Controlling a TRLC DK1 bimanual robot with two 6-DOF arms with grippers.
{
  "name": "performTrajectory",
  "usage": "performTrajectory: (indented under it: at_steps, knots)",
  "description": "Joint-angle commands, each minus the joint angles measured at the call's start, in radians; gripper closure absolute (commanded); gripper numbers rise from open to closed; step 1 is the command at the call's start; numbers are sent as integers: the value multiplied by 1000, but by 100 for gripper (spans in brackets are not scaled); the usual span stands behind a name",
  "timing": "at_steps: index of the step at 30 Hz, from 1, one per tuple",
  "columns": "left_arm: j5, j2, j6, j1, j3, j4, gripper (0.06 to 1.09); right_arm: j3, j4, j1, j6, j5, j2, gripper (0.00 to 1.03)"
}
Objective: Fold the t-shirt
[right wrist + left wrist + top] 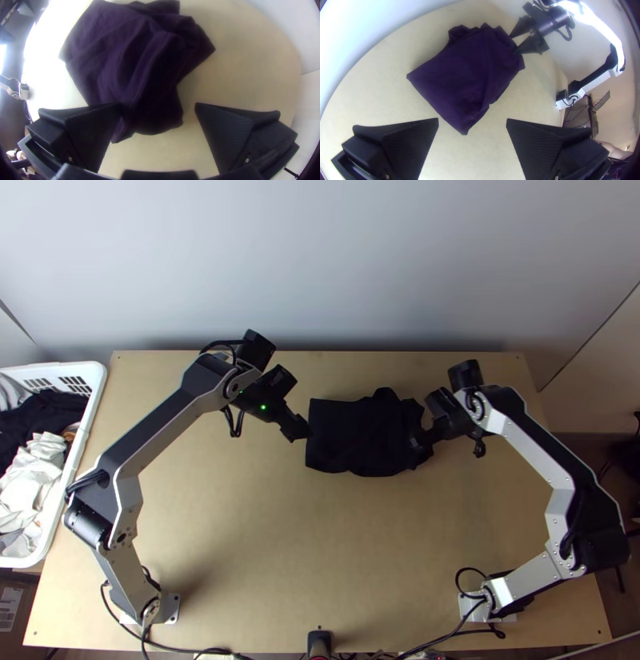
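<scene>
The right pincer point(420, 418) stands open over the pale wooden counter point(240, 76), its two wide black fingers well apart. A dark purple t-shirt point(110, 56) lies folded in layers, rumpled, with a loose bunched part reaching between the fingers. One finger overlaps the shirt's edge in the view; whether it touches cannot be told. The other is over bare wood.

Top view: lighting is moderate and diffuse; a soft shadow falls on the table point(240, 556) beside the base of my left arm point(160, 436). Left wrist view: beyond my left gripper point(298, 430), glare whitens my right arm point(602, 26). Right wrist view: tabletop glare beyond my right gripper point(418, 438). Both wrist lenses bend the table edges and darken the corners.
</scene>
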Motion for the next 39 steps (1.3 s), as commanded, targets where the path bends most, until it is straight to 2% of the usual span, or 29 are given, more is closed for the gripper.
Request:
performTrajectory:
  at_steps: [1, 6, 12, 18, 24, 30, 39]
  knots:
    - [-1, -57, 1, 6, -15, -27, 10, -9, 11, -63, -16, -2, -83, 3]
    - [-4, -152, 7, 39, -86, -44, 10, 123, -1, 86, 36, 0, -98, 3]
    - [-12, -296, 10, 102, -220, -56, 10, 266, -9, 293, 65, 0, 34, 3]
    - [-26, -432, 13, 167, -358, -64, 10, 353, -7, 377, 68, -2, 208, 3]
    - [-36, -528, 13, 222, -462, -75, 10, 461, -6, 406, 77, -2, 362, 3]
    - [-43, -577, 13, 249, -519, -81, 10, 405, -1, 391, 77, 0, 417, 3]
    - [-44, -610, 13, 271, -559, -81, 10, 336, 40, 274, 56, 0, 445, 3]
